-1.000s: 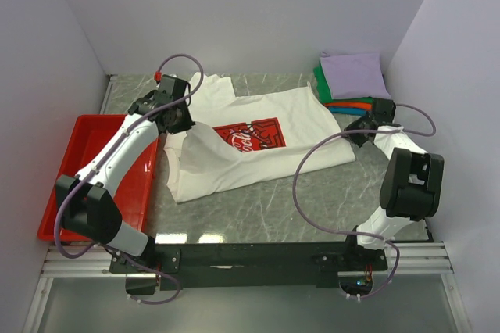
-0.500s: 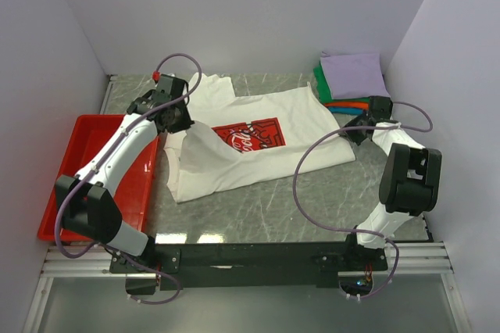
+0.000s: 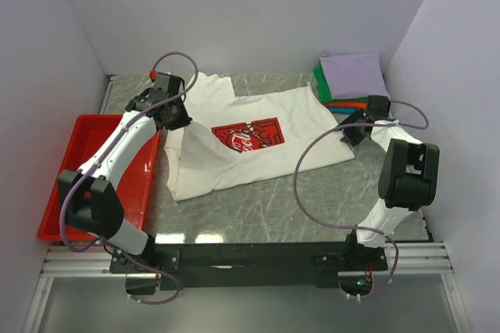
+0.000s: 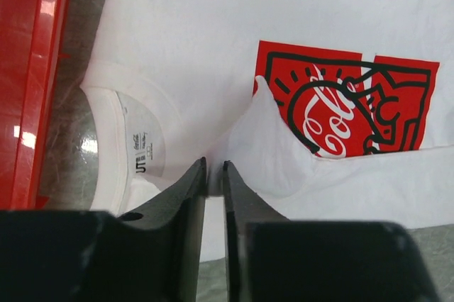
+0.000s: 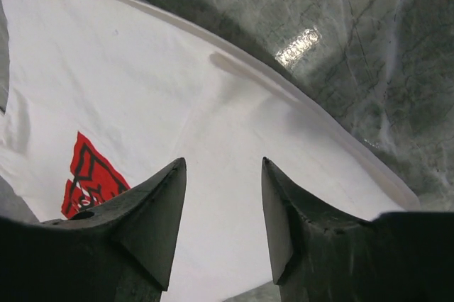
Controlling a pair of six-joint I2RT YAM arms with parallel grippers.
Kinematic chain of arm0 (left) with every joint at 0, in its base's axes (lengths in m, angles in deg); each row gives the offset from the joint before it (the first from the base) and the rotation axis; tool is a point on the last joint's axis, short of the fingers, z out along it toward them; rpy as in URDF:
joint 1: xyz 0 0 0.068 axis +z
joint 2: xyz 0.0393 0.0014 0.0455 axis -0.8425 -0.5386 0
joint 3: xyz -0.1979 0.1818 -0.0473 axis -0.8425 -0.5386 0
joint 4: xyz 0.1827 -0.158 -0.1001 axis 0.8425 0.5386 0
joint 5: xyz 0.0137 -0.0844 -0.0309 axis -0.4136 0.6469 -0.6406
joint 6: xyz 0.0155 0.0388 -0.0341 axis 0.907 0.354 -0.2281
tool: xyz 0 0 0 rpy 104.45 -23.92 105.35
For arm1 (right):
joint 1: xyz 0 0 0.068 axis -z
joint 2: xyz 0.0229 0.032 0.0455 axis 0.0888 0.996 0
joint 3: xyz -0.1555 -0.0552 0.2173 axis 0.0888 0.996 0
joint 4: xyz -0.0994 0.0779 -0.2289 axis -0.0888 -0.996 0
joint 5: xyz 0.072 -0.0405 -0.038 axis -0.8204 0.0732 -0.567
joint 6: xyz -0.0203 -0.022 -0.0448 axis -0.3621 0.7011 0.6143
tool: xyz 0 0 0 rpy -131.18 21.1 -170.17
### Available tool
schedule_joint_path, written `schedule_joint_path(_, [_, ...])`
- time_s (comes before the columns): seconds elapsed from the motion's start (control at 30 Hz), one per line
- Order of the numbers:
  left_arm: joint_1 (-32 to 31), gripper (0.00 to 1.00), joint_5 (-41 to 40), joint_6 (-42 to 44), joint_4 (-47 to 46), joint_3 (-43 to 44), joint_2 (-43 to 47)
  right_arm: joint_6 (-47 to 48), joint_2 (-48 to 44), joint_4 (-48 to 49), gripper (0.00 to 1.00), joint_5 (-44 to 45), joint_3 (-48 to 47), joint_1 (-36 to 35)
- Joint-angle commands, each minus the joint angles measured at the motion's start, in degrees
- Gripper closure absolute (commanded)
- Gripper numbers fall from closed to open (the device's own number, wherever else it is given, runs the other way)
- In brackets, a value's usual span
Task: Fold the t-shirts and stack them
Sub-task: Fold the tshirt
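Against a second ago, the left jaws have barely moved, clamped on a raised fold of the large white cloth t-shirt with red square print (image 3: 258, 159), which lies spread mid-desk (image 3: 266, 200). The right jaws stand apart above its 3 o'clock hem.

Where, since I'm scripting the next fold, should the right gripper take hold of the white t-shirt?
Probably its hem, the thin edge lying flat on the table close by the open right gripper. Come down from above, straddling that edge, since the white t-shirt is flat there with no raised fold. The left gripper pinches cloth near the collar.
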Motion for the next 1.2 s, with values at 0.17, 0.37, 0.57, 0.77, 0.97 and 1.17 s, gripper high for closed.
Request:
schedule_joint_path(0.17, [2.45, 0.44, 1.46, -0.2, -3.15, 3.02, -3.77, 1.51, -8.54, -0.49, 0.42, -1.16, 1.39, -0.81])
schedule_joint_path(0.37, [2.45, 0.27, 0.67, -4.76, -2.45, -1.46, 2.55, 2.21, -16.63, -0.58, 0.42, 0.07, 10.09, -0.99])
schedule_joint_path(0.57, [2.36, 0.28, -0.21, -16.88, -2.97, -16.03, 14.23, 1.69, -23.13, 1.62, 0.46, -1.85, 19.67, -0.99])
schedule_joint_path(0.77, [-1.13, 0.32, -3.8, -26.29, -4.12, -30.63, 23.82, 3.09, -28.15, 0.83, 0.48, 1.82, 23.98, -3.18])
schedule_joint_path(0.97, [-10.88, 0.33, -10.22, -39.98, -1.22, -38.98, 27.96, 0.19, -28.34, 2.15, 0.49, 6.66, 27.23, -2.92])
schedule_joint_path(1.17, [-15.56, 0.34, -10.58, -45.28, -2.79, -44.87, 29.72, -0.51, -23.06, 4.25, 0.5, 5.52, 25.92, -0.11])
